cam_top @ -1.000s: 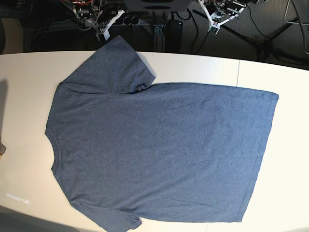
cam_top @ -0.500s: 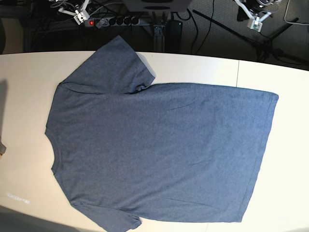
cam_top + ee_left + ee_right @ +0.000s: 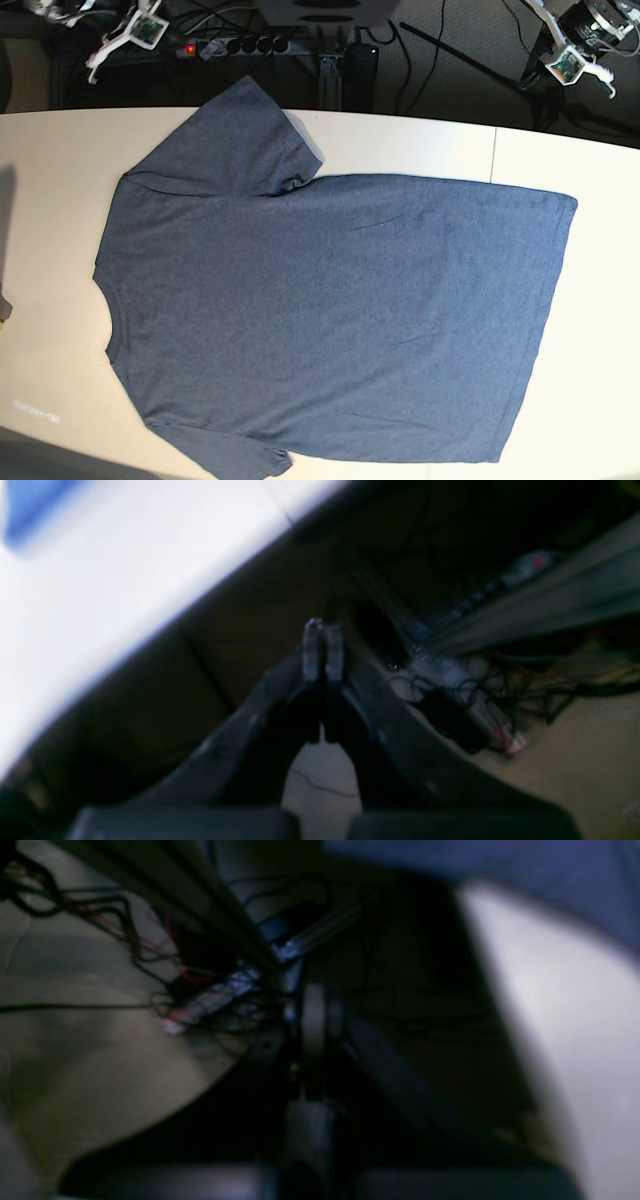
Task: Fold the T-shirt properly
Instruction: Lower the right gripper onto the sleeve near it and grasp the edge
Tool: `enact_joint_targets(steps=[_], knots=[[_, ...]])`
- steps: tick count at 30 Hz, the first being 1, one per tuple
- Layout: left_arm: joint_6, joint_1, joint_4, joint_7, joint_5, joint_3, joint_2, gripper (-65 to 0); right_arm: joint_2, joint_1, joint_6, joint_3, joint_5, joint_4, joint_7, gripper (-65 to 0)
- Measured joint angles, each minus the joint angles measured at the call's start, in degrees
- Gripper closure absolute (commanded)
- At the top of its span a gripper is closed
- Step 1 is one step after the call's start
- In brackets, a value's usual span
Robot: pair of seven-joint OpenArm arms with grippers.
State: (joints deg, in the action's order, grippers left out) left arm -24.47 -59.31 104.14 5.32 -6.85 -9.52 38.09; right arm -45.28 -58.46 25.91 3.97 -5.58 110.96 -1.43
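On the table (image 3: 40,200), T-shirt (image 3: 330,320) flat, plain side up; long axis left-right, collar left, hem right. Left gripper (image 3: 322,647) and right gripper (image 3: 314,1012) both pressed closed, empty, off the table.

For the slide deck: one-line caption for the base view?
Blue-grey T-shirt spread flat, plain side up, on white table; both arms off the cloth.

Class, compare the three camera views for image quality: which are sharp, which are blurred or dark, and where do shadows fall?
Base view: sharp and evenly lit; the T-shirt lies flat on the white table, with a dark shadow at the table's left edge. Left wrist view: blurred and dim, the table overexposed, the left gripper soft-edged. Right wrist view: darkest and most smeared; the right gripper barely stands out.
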Motion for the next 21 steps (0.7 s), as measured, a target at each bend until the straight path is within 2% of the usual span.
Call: enact_joint_targets(steps=[4, 5, 7, 9, 10, 16, 20, 21], knots=[[2.7, -2.1, 6.1, -1.2, 2.8, -2.4, 2.1, 0.0, -3.7, 0.4, 0.1, 4.9, -2.0, 3.3, -1.4, 0.0], [3.6, -2.1, 7.0, -1.9, 3.1, -2.6, 2.6, -2.6, -5.0, 0.4, 0.1, 5.9, -2.7, 3.6, -2.3, -2.9], [5.7, -2.1, 8.3, -3.1, 3.8, -2.6, 3.5, -10.6, -7.8, 1.2, 0.1, 6.8, -5.2, 3.6, -4.3, -18.9], [6.7, -2.1, 8.7, -3.2, 5.1, -2.6, 3.9, -17.1, -10.9, 2.2, 0.0, 6.8, -6.1, 3.4, -4.5, -30.1], [7.3, -2.1, 8.7, -3.2, 6.0, -2.6, 3.8, -18.2, -12.2, 2.6, 0.0, 6.8, -6.4, 3.4, -4.5, -32.0], [7.5, -2.1, 8.7, -3.2, 6.9, -2.6, 4.2, -18.2, -19.1, 6.3, 0.0, 6.0, -8.4, 3.2, -4.2, -32.2], [7.6, -2.1, 8.7, -3.2, 6.8, -2.6, 4.1, -18.2, -23.8, 9.5, 0.0, 3.2, -9.5, 0.5, -4.1, -40.8], [7.6, -2.1, 8.7, -3.2, 6.8, -2.6, 4.1, -18.2, -24.5, 10.4, 0.0, 1.9, -9.8, -0.3, -4.3, -41.0]])
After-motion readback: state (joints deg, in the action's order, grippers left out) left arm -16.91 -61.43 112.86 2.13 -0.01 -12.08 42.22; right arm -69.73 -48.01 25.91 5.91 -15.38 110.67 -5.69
